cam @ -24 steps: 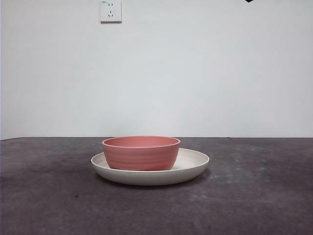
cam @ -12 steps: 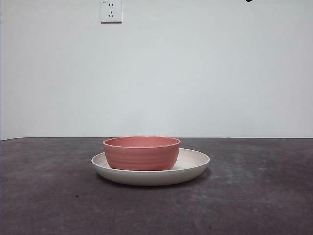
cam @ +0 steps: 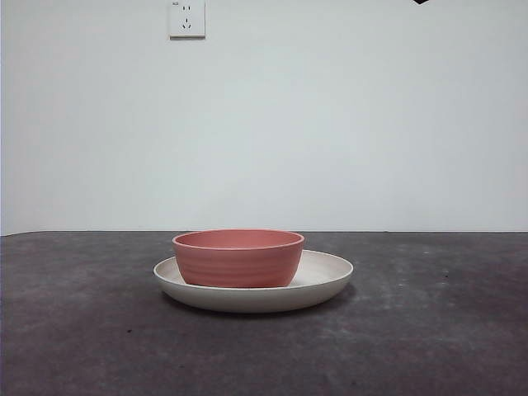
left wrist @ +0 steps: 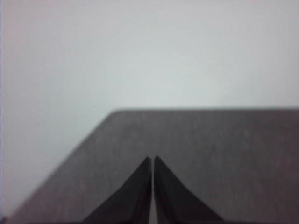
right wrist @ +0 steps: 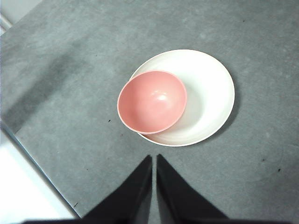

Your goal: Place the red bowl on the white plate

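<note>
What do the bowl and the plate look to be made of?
The bowl looks like matte plastic or a fibre composite, possibly glazed pottery: salmon pink, faint ridges outside, a soft sheen inside. The plate looks similar: plain off-white, dull finish, smooth raised rim. The pictures cannot settle either. The table has a dark grey, mottled, stone-like surface.

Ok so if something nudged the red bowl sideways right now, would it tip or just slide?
Probably slide. The red bowl looks squat and wide-based, so tipping seems unlikely. It sits off-centre on the white plate, its rim reaching past the plate's edge in the right wrist view, so a push that way might carry it off. Its matte, ridged wall looks rigid, probably light.
</note>
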`<control>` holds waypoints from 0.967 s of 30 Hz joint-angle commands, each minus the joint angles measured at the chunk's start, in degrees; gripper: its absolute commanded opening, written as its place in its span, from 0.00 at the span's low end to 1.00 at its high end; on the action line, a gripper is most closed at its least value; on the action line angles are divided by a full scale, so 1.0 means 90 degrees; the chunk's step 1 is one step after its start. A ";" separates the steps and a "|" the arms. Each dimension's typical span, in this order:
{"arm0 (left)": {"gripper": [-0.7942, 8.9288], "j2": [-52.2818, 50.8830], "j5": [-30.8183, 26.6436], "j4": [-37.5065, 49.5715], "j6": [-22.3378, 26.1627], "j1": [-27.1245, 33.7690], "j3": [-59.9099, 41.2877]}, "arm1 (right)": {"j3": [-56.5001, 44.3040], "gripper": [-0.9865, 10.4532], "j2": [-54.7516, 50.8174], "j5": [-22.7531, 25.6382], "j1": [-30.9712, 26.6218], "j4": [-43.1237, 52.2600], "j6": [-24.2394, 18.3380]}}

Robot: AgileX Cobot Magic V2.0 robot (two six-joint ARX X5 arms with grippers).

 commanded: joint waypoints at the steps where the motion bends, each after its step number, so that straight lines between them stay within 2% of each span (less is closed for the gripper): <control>1: 0.09 -0.0015 -0.0022 0.0034 -0.0044 0.0017 -0.0216 | 0.0032 0.09 0.0049 -0.0002 0.0056 0.0068 -0.0032; 10: 0.09 -0.0017 -0.0022 -0.0058 -0.0185 0.0017 -0.0840 | 0.0032 0.09 0.0049 -0.0002 0.0056 0.0070 -0.0032; 15: 0.09 -0.0017 -0.0010 -0.0374 -0.0180 0.0015 -0.0860 | 0.0032 0.09 0.0049 -0.0002 0.0056 0.0073 -0.0034; 29: 0.09 -0.0015 -0.0010 -0.0352 -0.0180 0.0017 -0.0860 | 0.0032 0.09 0.0049 -0.0002 0.0056 0.0073 -0.0032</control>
